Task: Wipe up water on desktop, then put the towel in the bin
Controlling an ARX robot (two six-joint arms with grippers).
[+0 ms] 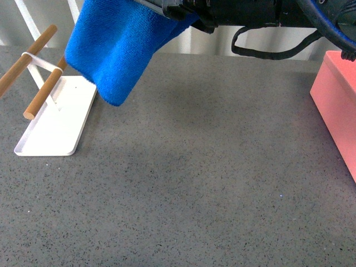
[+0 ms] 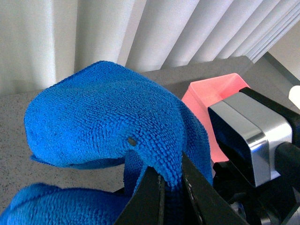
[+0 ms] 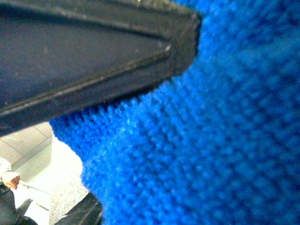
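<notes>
Towel [image 1: 117, 50] hung above the desktop [image 1: 194, 183], pinched between my left gripper's [image 2: 168, 171] jaws; my right gripper's state I couldn't tell. No water showed, so wiping seemed done; the bin [image 1: 339, 105] awaited.

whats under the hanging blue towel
Bare desktop and an edge of the white tray. The towel hangs clear of both, covering the tray's far corner and part of one wooden bar.
</notes>
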